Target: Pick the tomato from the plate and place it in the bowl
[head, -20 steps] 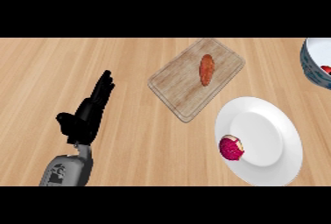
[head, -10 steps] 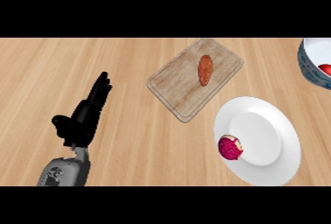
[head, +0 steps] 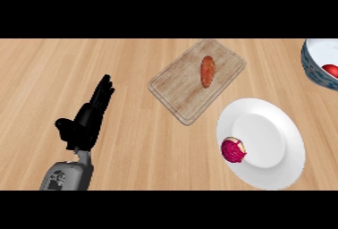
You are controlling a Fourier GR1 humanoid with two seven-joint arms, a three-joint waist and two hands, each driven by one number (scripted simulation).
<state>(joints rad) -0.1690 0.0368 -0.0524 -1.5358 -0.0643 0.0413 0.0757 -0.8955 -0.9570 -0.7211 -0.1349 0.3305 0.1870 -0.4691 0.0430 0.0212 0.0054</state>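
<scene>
A red tomato (head: 331, 70) lies inside the blue-rimmed bowl (head: 311, 64) at the right edge, only partly in view. The white plate (head: 271, 129) sits at the lower right and carries a dark red, cut fruit-like piece (head: 233, 150) near its left rim. My left hand (head: 87, 118) rests at the lower left with straight fingers pointing up, far from the plate and bowl, holding nothing. My right hand does not show.
A wooden cutting board (head: 179, 85) lies tilted at the centre top with an orange sausage-like item (head: 207, 71) on it. Bare wooden counter (head: 59, 67) spreads to the left of the board.
</scene>
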